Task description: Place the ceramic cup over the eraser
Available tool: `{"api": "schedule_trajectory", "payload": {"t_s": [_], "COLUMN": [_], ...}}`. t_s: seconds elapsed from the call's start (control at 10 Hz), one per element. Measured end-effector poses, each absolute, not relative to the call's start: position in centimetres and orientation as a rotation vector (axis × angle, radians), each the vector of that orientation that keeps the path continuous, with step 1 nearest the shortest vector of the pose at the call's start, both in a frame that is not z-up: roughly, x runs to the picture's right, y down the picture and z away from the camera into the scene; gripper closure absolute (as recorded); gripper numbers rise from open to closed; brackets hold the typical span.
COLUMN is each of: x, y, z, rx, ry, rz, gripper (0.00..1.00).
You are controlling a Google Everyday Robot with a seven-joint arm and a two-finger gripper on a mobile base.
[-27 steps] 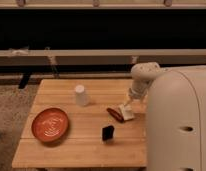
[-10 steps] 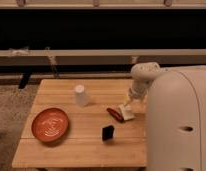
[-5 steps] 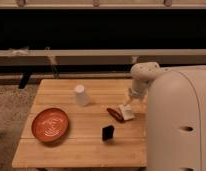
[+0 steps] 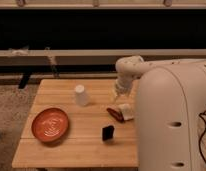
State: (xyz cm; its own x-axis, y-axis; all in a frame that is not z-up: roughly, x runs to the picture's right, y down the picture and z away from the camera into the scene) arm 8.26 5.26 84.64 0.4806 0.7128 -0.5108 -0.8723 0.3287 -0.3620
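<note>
The ceramic cup [image 4: 81, 95] is small, plain white and stands upside down on the wooden table [image 4: 81, 147], toward the back middle. The eraser [image 4: 108, 132] is a small black block standing on the table in front of and to the right of the cup. The gripper [image 4: 117, 93] hangs from the white arm above the table's right side, to the right of the cup and behind the eraser, apart from both. It holds nothing that I can see.
A round orange-red plate [image 4: 50, 124] lies at the table's front left. A red-and-white lumpy object [image 4: 121, 113] lies just below the gripper. The robot's large white body [image 4: 171, 120] covers the table's right edge. A dark bench and wall run behind.
</note>
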Motion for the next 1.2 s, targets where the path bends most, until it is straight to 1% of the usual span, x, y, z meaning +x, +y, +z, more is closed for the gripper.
{"api": "schedule_trajectory", "payload": {"t_s": [0.2,0.6,1.0,1.2], "x": [3.1,-4.0,-7.1,-8.5], "y": [4.0,1.6,1.3,0.7], "z": [84.9,84.7,83.8,84.3], "rx": [-0.637,-0.601,-0.599,-0.607], "ry": [0.248,0.198,0.167,0.155], "rz": [0.935,0.782,0.688,0.664], "gripper": [0.33,0.33,0.33,0.33]}}
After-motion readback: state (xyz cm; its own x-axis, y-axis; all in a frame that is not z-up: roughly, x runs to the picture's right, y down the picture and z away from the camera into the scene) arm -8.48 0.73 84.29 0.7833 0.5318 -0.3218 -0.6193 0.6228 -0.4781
